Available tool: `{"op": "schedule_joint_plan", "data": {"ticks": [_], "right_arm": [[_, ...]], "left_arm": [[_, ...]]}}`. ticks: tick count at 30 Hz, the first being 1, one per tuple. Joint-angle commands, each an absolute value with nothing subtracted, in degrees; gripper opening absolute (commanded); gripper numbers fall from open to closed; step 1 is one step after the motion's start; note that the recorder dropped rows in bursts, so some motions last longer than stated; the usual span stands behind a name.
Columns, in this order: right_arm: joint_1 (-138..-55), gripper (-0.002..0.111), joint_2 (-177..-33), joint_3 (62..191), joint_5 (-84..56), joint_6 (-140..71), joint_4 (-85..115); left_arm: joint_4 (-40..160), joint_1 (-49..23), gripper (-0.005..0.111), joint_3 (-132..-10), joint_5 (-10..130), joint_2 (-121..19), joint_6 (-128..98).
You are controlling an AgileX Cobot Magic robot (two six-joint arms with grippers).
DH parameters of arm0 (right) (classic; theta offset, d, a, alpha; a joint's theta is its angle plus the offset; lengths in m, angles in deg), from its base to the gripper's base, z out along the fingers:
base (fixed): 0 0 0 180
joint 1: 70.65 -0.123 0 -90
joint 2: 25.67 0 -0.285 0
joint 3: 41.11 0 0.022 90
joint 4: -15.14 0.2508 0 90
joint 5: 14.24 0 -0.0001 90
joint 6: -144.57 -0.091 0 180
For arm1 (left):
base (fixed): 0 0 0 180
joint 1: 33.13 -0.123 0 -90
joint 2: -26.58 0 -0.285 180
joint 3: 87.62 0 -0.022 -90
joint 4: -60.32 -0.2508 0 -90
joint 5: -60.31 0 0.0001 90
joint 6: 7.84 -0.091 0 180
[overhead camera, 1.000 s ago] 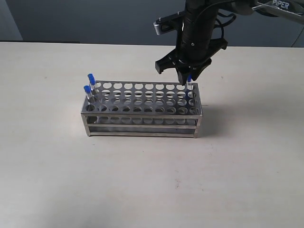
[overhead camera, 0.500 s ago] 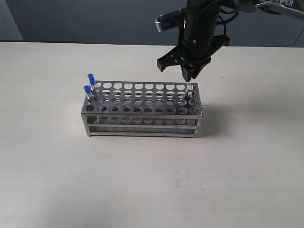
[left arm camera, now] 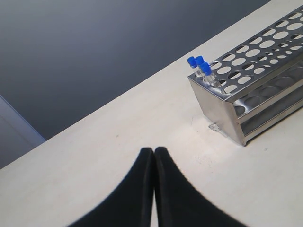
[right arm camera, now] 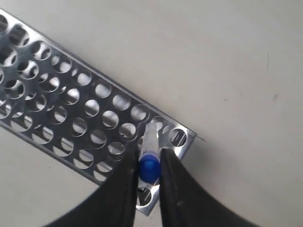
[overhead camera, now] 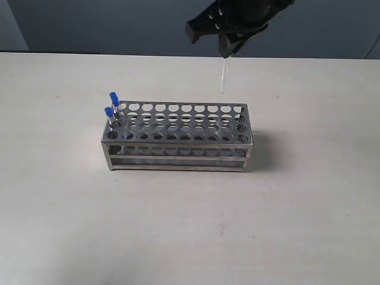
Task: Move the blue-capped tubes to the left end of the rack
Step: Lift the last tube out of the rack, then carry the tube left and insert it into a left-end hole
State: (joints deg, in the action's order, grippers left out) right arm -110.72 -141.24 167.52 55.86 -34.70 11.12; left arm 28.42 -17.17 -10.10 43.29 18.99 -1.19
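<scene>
The steel rack (overhead camera: 178, 146) stands mid-table. Blue-capped tubes (overhead camera: 111, 102) stand in holes at its left end: three caps show in the exterior view and in the left wrist view. High above the rack's right end, my right gripper (overhead camera: 227, 52) is shut on another blue-capped tube (overhead camera: 224, 77), which hangs clear of the rack. In the right wrist view its blue cap (right arm camera: 149, 168) sits pinched between the fingers of the right gripper (right arm camera: 149, 163), over the rack's corner (right arm camera: 190, 136). My left gripper (left arm camera: 154, 151) is shut and empty, over bare table off the rack's left end (left arm camera: 215, 108).
The pale tabletop (overhead camera: 190, 225) runs around the rack on all sides. A dark wall (overhead camera: 89, 24) lies behind the table's far edge. Most of the rack's holes hold nothing.
The right gripper has risen and shifted slightly left, drawing the tube up out of the hole at the rack's right end. The rack and left-end tubes have not moved.
</scene>
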Motion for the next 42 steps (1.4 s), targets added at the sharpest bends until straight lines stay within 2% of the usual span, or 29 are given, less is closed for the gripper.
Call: {"op": "schedule_joint_plan", "data": {"ticks": [1,6,12,15,42], "right_arm": [[-113.7,0.0,-140.7,167.7,54.4,-31.2,13.5],[-118.7,-0.001,-143.4,171.2,48.0,-24.1,22.8],[-123.4,-0.001,-151.0,182.7,55.7,-22.3,26.1],[-124.4,-0.001,-151.1,182.7,55.7,-23.0,26.2],[-124.4,-0.001,-159.0,182.7,55.7,-21.8,25.5]], "left_arm": [[28.6,-16.9,0.001,-10.4,43.5,18.8,-0.9],[28.6,-16.9,0.001,-10.4,43.5,18.8,-0.9],[28.6,-16.9,0.001,-10.4,43.5,18.8,-0.9],[28.6,-16.9,0.001,-10.4,43.5,18.8,-0.9],[28.3,-16.9,0.001,-10.4,43.7,18.8,-0.9]]}}
